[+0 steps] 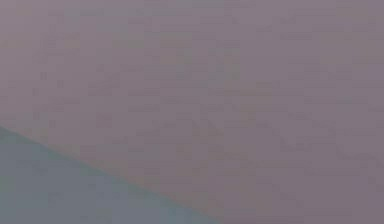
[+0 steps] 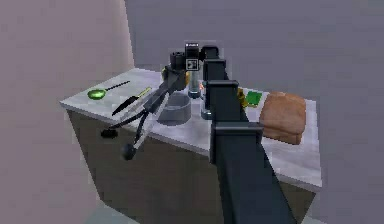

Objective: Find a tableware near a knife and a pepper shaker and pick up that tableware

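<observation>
The arm rises from the bottom edge toward 11 o'clock. At its far end the gripper angles its fingers toward 7 o'clock. I cannot tell whether it holds anything.

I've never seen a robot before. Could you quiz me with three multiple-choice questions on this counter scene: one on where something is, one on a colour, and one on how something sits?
1. Where is the brown loaf?
A. on the floor
B. on the counter, toward the arm side view's right
C. on a chair

2. What colour is the bowl just left of the arm?
A. red
B. grey
C. yellow

3. How does that bowl sit?
A. upside down
B. on its side
C. upright, mouth up

Answers:
1 B: the loaf rests on the countertop's right part.
2 B: its wall is plain grey.
3 C: its rim faces upward.
</observation>
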Controlling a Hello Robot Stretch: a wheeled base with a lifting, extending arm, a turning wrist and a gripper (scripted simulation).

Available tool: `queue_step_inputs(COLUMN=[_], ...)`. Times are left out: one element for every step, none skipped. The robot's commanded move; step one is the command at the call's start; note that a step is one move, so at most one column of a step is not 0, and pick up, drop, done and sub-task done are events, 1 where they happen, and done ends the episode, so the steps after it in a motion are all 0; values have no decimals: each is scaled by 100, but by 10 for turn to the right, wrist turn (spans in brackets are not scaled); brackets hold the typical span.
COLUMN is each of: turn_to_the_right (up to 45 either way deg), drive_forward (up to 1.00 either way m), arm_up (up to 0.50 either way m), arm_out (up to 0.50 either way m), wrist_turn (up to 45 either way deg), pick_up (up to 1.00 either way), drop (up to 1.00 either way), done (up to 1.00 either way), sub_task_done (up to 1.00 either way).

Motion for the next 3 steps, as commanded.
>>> queue_step_inputs(turn_to_the_right=[0, 0, 0], drive_forward=[0, 0, 0], arm_up=[0, 0, 0], arm_out=[0, 0, 0], wrist_turn=[450, 450, 270], pick_up=[0, 0, 0], drop=[0, 0, 0], done=[0, 0, 0], sub_task_done=[0, 0, 0])
